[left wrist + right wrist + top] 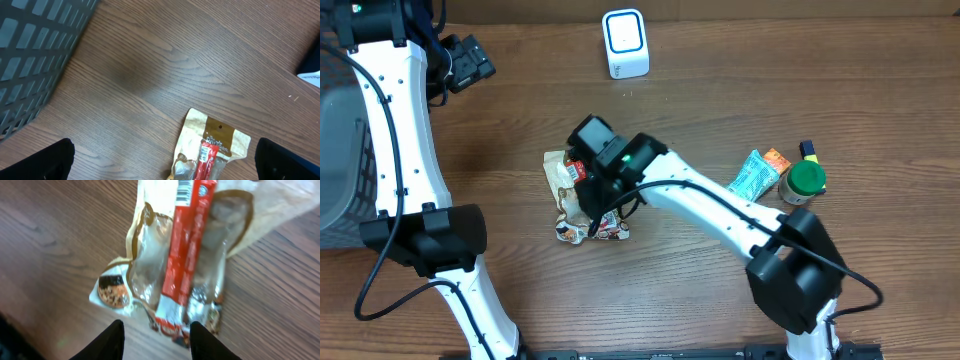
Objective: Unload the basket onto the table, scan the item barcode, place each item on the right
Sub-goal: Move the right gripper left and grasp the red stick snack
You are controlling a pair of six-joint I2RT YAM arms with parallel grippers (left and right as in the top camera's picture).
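A tan snack bag lies flat mid-table with a red stick packet on top of it; a barcode shows at the packet's far end. My right gripper hangs low over the bag. In the right wrist view this gripper is open, its dark fingertips either side of the bag's near end without pinching it. The white scanner stands at the back. My left gripper is at the far left, wide open, with the bag lying off to its right.
A grey mesh basket sits at the left edge, also seen in the left wrist view as the basket. At the right lie a teal packet, a small orange item and a green-lidded jar.
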